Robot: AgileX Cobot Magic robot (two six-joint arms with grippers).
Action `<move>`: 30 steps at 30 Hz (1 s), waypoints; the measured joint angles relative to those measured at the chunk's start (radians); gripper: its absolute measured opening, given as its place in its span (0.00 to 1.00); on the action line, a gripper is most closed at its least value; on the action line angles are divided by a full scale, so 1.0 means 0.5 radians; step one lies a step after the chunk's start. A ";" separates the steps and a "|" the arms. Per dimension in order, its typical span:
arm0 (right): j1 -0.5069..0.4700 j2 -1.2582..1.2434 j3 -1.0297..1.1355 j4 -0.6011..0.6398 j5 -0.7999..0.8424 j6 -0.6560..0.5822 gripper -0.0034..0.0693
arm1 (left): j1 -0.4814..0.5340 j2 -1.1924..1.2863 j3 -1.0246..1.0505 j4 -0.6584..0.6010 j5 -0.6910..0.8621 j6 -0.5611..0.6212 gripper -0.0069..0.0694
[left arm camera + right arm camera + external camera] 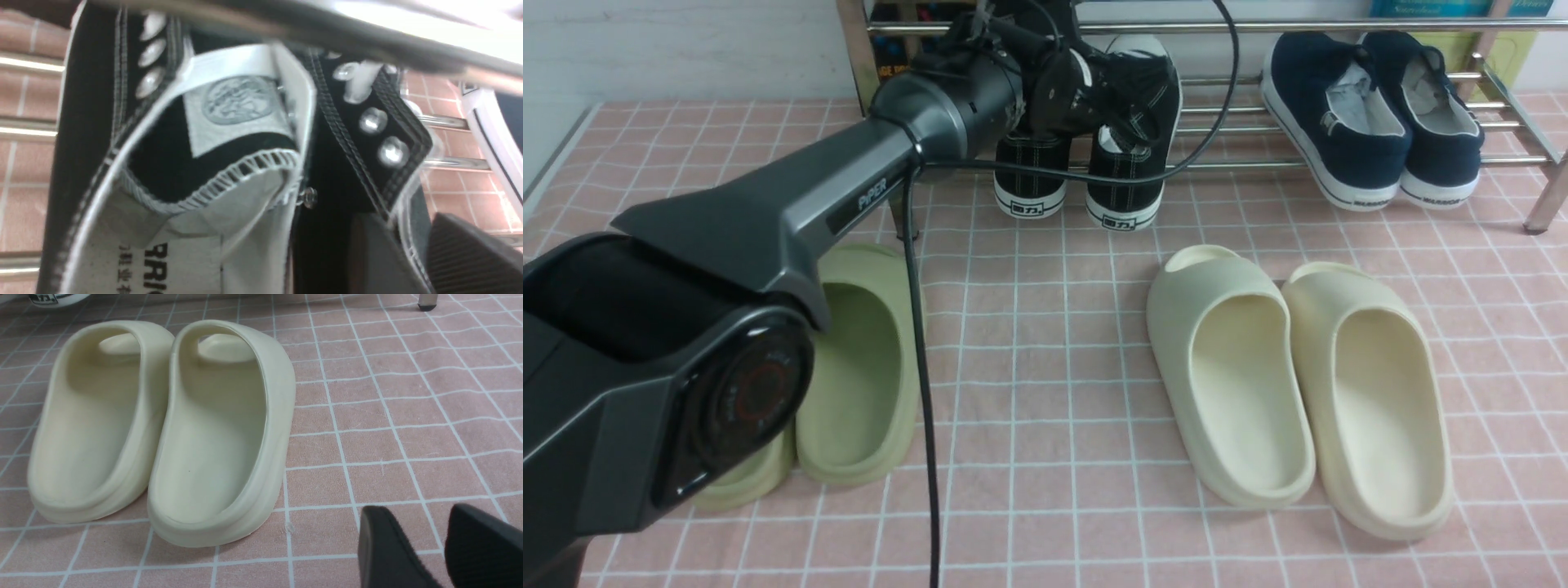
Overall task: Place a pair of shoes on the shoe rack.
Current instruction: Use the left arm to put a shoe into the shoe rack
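Observation:
Both black sneakers of the pair of shoes stand side by side on the lower bars of the chrome shoe rack (1241,163), heels toward me: the left one (1030,175) and the right one (1131,180). My left gripper (1143,114) reaches over the right sneaker. In the left wrist view this sneaker (229,122) is at the right, and the gripper (404,222) straddles its side wall with the fingers apart, a gap showing beside the wall. My right gripper (416,514) hangs open over bare pink tiles, holding nothing.
A navy pair (1372,122) sits on the rack to the right. Cream slides (1298,376) lie on the tiled floor at front right, next to my right gripper. Olive slides (862,367) lie at front left, partly behind my left arm. A rack leg (1547,200) stands far right.

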 joint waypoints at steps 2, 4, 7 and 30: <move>0.000 0.000 0.000 0.000 0.000 0.000 0.38 | -0.004 -0.012 0.000 0.009 0.026 0.001 0.51; 0.000 0.000 0.000 0.000 0.000 0.000 0.38 | -0.010 -0.049 0.000 0.031 0.087 0.004 0.57; 0.000 0.000 0.000 0.000 0.000 0.000 0.38 | -0.020 -0.178 0.000 0.091 0.294 0.106 0.59; 0.000 0.000 0.000 0.000 0.000 0.000 0.38 | -0.219 -0.068 -0.022 0.070 0.907 0.777 0.09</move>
